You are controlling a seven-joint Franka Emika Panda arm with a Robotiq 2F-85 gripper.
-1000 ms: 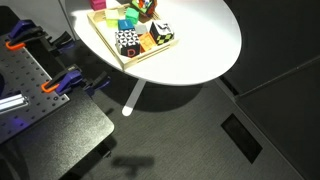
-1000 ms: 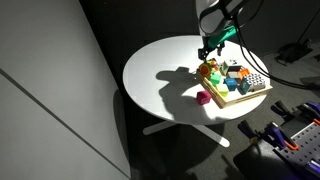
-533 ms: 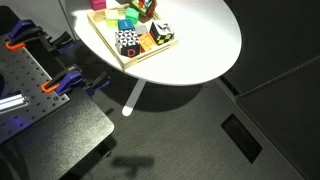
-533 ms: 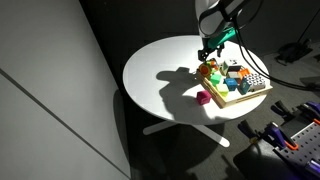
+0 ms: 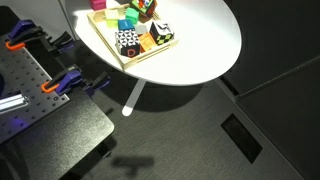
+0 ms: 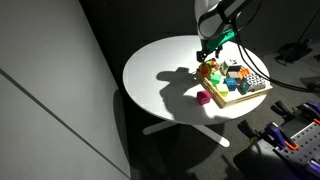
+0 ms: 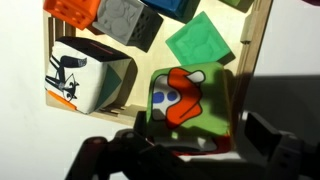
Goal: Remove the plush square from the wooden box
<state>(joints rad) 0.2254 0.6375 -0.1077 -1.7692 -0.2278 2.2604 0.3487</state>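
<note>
little had changed over the last second: in an exterior view the gripper (image 6: 208,50) hung at the same spot over the wooden box (image 6: 243,101), and no block had shifted. the plush square (image 7: 192,95), green with a red, white and blue patch, still sat inside the box. in the wrist view it lay at 6 o'clock of a flat green block (image 7: 205,42) and at 3 o'clock of a white cube with black markings (image 7: 85,75). the gripper's dark fingers stood at 9 and 3 o'clock of the plush, close to it, but i could not tell whether they pinched it or merely stood spread beside it. by my judgement the lift had not begun. a pink block (image 6: 203,98) lay on the tabletop (image 6: 160,70), outside the box. no brand or readable writing showed; the cube's black marks looked like pattern only.
</note>
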